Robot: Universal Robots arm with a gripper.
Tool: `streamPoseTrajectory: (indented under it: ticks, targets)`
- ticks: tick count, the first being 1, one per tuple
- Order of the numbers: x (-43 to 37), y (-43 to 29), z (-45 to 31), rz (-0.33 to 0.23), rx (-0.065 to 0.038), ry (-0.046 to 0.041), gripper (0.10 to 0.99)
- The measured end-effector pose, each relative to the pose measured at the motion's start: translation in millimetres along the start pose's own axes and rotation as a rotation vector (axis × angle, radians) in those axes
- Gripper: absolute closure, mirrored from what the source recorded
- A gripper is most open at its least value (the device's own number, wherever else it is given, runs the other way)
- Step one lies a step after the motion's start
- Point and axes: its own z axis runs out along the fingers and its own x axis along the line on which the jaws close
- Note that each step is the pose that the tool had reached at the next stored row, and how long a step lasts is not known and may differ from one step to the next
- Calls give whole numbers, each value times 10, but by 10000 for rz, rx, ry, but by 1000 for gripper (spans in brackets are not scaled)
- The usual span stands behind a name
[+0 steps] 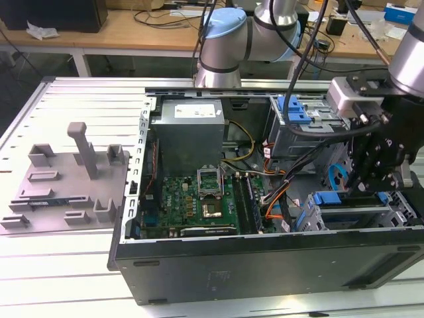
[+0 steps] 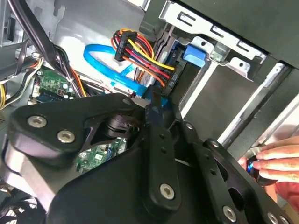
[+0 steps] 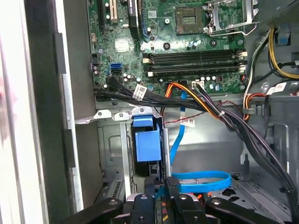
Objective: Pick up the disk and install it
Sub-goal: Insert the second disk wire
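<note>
The disk (image 3: 148, 144) stands on edge in a slot of the silver drive cage (image 3: 110, 140), and only its blue caddy edge and tab are visible. My gripper (image 3: 161, 186) is directly over it. The black fingers are close together with the blue data cable pinched between them. In the exterior view the gripper (image 1: 371, 182) hangs over the lower drive cage (image 1: 358, 215) at the case's right end, with the disk's blue tab (image 1: 328, 198) beside it. In the second wrist view the gripper (image 2: 156, 105) meets the blue cable near the cage.
A person's hand (image 2: 275, 163) holds a dark object outside the case. A blue data cable (image 3: 201, 179) and a bundle of power wires (image 3: 224, 112) run close to the fingers. The upper cage carries a blue latch (image 1: 295, 109). The motherboard (image 1: 192, 199) lies mid-case. A grey fixture (image 1: 66, 179) sits outside, at the exterior view's left.
</note>
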Motion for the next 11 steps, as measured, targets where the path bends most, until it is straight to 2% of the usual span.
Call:
streamPoseTrajectory:
  ticks: [1, 4, 9, 11]
  targets:
    - [0, -2, -33, -1, 0, -1, 847]
    - [1, -8, -194, 1, 0, -1, 847]
    - [-4, -9, -205, 0, 0, 2, 847]
    - [-8, -8, -204, 0, 0, 0, 980]
